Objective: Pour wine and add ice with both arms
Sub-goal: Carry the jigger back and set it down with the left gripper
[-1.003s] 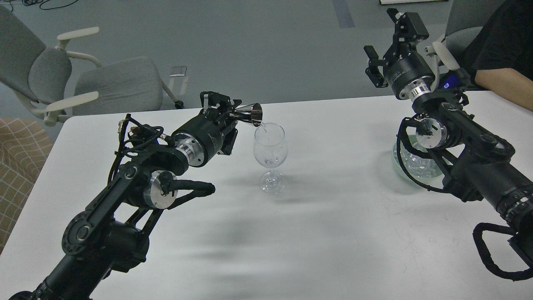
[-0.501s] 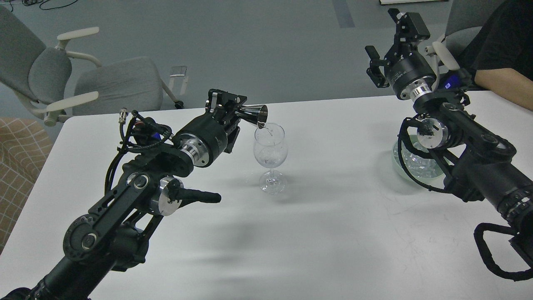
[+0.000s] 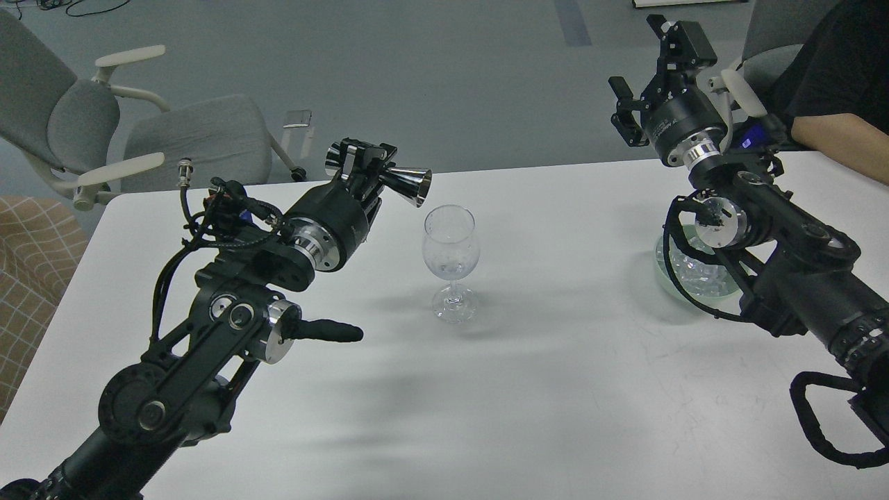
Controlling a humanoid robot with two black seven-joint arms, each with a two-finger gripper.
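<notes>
A clear stemmed wine glass (image 3: 451, 260) stands upright mid-table with a little clear liquid in its bowl. My left gripper (image 3: 371, 170) is shut on a shiny metal double-cone jigger (image 3: 403, 184), held on its side just left of and above the glass rim, mouth toward the glass, clear of the rim. My right gripper (image 3: 656, 73) is open and empty, raised high over the table's far right edge. The ice (image 3: 698, 274) lies heaped in a pale green bowl (image 3: 667, 281), partly hidden behind my right arm.
The white table (image 3: 542, 389) has its far edge just behind the glass. A grey office chair (image 3: 139, 139) stands beyond the far left corner. A person's forearm (image 3: 844, 142) rests at the far right corner, close to my right arm.
My left gripper has drawn the jigger back to the left and up, off the glass rim, and rolled it toward level. The pouring stream has stopped. My right arm has barely moved.
</notes>
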